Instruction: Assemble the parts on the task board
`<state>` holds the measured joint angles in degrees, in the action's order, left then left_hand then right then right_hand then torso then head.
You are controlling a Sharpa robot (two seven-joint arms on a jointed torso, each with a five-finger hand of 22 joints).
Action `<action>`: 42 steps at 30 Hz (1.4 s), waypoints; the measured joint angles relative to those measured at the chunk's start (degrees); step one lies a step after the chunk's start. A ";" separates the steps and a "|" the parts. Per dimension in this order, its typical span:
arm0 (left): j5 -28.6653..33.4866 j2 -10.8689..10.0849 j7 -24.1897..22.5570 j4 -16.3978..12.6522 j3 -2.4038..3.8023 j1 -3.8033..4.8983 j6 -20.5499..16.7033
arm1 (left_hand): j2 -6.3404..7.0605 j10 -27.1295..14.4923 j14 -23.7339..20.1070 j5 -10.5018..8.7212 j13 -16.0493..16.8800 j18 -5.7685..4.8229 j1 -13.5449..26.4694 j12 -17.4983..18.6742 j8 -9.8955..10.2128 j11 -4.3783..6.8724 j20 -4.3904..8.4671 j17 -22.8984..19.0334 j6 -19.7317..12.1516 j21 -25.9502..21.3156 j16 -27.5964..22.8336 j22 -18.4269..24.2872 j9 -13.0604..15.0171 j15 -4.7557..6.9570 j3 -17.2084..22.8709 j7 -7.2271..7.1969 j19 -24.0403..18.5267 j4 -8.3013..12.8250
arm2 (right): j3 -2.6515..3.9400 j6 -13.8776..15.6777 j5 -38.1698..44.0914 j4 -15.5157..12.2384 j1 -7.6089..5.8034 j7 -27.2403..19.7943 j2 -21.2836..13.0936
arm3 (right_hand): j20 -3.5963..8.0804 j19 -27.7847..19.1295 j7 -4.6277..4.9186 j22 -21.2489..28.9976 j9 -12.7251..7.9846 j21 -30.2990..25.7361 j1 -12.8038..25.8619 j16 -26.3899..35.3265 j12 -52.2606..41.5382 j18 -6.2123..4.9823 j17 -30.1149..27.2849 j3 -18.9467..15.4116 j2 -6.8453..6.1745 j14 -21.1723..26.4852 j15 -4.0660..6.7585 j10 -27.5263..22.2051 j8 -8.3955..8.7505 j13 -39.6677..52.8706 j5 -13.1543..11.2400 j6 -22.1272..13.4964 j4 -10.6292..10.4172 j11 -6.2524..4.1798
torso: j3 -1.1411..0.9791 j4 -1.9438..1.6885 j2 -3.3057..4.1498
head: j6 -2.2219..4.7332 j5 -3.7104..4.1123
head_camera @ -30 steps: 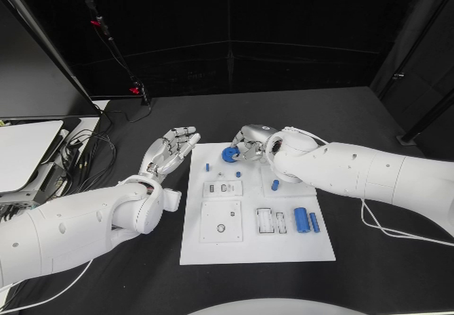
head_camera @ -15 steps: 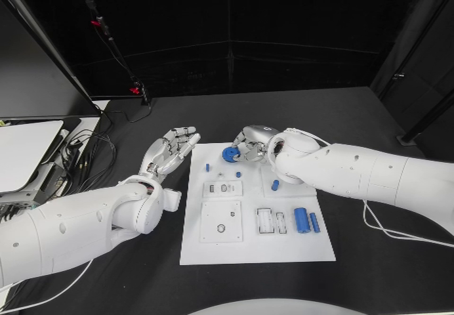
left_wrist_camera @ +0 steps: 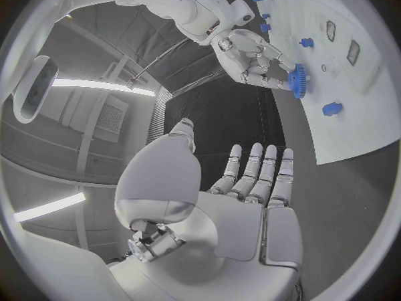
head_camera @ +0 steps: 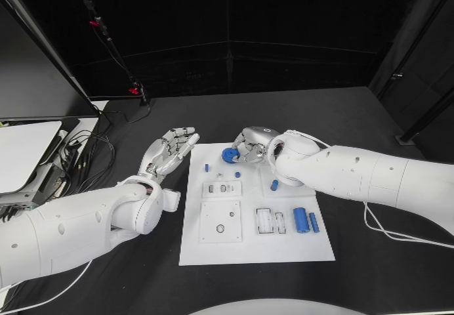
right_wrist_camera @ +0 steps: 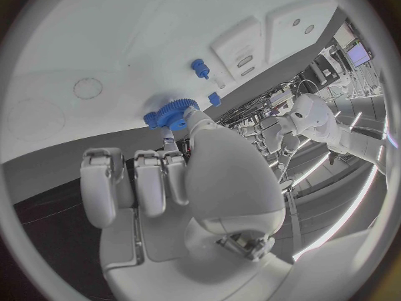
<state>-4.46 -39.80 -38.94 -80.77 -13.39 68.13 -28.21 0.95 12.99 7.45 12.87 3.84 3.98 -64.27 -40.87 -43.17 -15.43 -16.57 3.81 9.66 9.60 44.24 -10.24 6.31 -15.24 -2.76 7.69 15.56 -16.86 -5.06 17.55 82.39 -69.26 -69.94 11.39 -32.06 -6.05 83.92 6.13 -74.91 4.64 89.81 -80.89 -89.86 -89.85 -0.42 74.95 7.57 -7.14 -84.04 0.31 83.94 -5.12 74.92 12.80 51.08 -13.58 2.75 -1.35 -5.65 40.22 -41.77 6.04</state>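
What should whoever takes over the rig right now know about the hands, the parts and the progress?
Right hand pinches the blue gear at the far end of the task board.
Left hand is open, fingers straight, beside the board's far left corner, holding nothing.
Blue cylinder and the blue bar lie near the board's right edge; small blue pieces sit mid-board.
Done: gear picked up. Left: seat it, then the other parts.
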 measured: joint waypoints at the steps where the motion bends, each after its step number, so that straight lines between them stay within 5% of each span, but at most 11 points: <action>1: 0.00 -0.01 0.00 -0.01 0.00 0.00 0.00 | 0.00 0.00 0.00 0.00 0.00 0.00 0.00 0.00 0.00 0.00 0.00 0.00 0.00 0.00 0.00 0.00 0.00 0.00 0.00 0.00 0.00 0.00 | 0.00 0.07 0.00 -0.03 0.02 0.02 -0.03 | 0.00 0.00 0.00 0.00 0.00 0.00 0.00 0.00 0.00 0.00 0.00 0.00 0.00 0.00 0.00 0.00 0.00 0.00 0.00 0.00 0.00 0.00 | 0.00 0.00 0.00 | 0.00 0.01; 20: 0.00 -0.03 0.00 0.01 -0.02 0.00 0.00 | 0.00 0.00 0.00 0.00 0.00 0.00 0.00 0.00 -0.23 0.00 0.00 0.00 0.00 0.00 0.00 0.01 -0.05 0.00 0.00 0.00 0.00 0.00 | -0.06 1.58 0.78 -0.29 0.18 2.21 0.33 | 0.00 0.00 0.52 0.00 0.11 0.00 0.00 0.00 0.00 0.00 -0.02 -0.10 0.00 0.00 0.00 0.00 -0.36 0.00 0.00 0.94 -1.05 0.00 | -0.01 -0.01 0.02 | 0.04 0.26; 42: 0.00 -0.02 0.00 0.21 -0.04 0.00 0.00 | -0.22 0.00 0.00 0.00 0.01 0.00 0.23 0.00 -0.23 0.00 0.00 0.00 0.00 0.00 0.00 -0.03 -0.05 0.00 0.00 0.00 0.00 0.00 | -0.15 3.84 1.37 -1.09 0.50 2.58 -0.40 | 0.00 0.00 0.01 0.00 0.90 0.00 0.59 0.00 0.00 0.00 -0.03 0.54 1.82 0.00 0.00 0.00 -2.13 0.00 0.97 6.98 -1.49 0.01 | -0.04 -0.05 0.01 | 0.17 0.32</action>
<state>-4.46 -39.82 -38.94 -80.57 -13.43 68.12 -28.20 0.73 12.99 7.45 12.87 3.85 3.98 -64.05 -40.87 -43.39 -15.43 -16.57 3.81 9.66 9.60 44.24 -10.27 6.27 -15.23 -2.76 7.69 15.56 -16.86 -5.21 21.39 83.76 -70.35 -69.44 13.97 -32.46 -6.05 83.92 6.13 -74.90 5.54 89.81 -80.30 -89.86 -89.85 -0.43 74.92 8.11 -5.32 -84.04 0.31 83.94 -7.25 74.91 13.76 58.06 -15.07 2.76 -1.39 -5.70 40.23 -41.60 6.36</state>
